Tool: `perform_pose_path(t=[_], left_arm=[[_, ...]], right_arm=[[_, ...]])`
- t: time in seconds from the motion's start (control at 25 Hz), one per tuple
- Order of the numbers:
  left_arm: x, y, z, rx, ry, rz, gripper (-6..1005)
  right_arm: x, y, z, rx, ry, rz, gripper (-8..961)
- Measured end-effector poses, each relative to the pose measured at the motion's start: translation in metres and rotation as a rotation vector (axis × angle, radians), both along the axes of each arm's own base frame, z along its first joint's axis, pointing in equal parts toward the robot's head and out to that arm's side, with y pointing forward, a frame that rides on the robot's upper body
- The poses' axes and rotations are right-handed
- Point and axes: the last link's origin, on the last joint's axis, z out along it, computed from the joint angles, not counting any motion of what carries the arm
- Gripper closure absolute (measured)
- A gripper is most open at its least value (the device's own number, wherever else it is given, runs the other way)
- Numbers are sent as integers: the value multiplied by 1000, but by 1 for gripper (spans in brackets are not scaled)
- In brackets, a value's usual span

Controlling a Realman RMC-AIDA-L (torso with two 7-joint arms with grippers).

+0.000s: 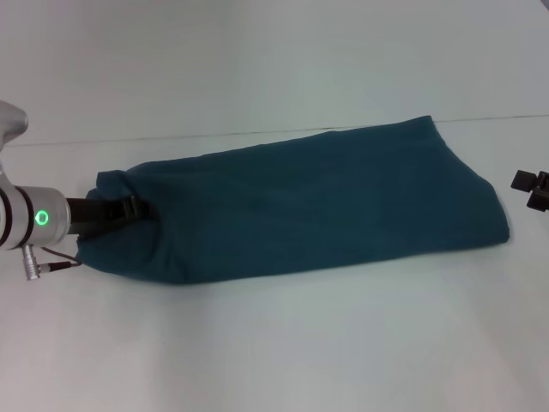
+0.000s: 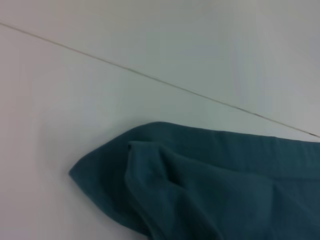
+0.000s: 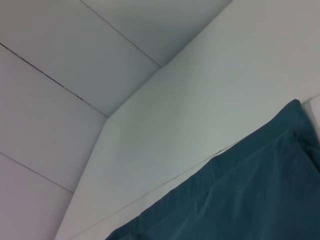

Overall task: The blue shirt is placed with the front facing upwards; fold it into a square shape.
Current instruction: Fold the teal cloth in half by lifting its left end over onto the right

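Observation:
The blue shirt (image 1: pixel 309 202) lies on the white table as a long band, folded lengthwise and running from lower left to upper right. No lettering or collar shows. My left gripper (image 1: pixel 141 209) reaches in from the left and rests at the shirt's bunched left end. The left wrist view shows that end (image 2: pixel 200 190) lying in soft folds on the table. My right gripper (image 1: pixel 532 190) sits at the far right edge of the head view, just off the shirt's right end and apart from it. The right wrist view shows one straight edge of the shirt (image 3: pixel 240 200).
The white table (image 1: pixel 274 343) extends in front of the shirt, and a thin seam line (image 1: pixel 214 134) runs across it behind the shirt. A red-tipped cable (image 1: pixel 39 268) hangs under my left wrist.

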Motion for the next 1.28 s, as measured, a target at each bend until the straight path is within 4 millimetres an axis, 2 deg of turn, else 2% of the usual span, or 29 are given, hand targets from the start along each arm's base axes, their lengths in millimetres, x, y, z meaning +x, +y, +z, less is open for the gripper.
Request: perform_pose_path(t=[0.04, 0.32, 0.48, 0.56, 0.8, 1.28], left_arm=[[0, 0, 0, -1, 0, 0, 533], [0, 0, 2, 1, -2, -4, 684], [7, -4, 9, -3, -39, -53, 771], [11, -7, 15, -6, -72, -86, 958], [9, -15, 36, 15, -133, -109, 958], [-30, -16, 65, 62, -18, 37, 958]], right_arm=[[0, 0, 0, 0, 0, 0, 158], [0, 0, 0, 0, 2, -1, 158], [0, 0, 0, -1, 3, -1, 158], [0, 0, 0, -1, 3, -1, 158], [0, 1, 0, 1, 4, -3, 158], [-1, 3, -1, 6, 6, -10, 158]])
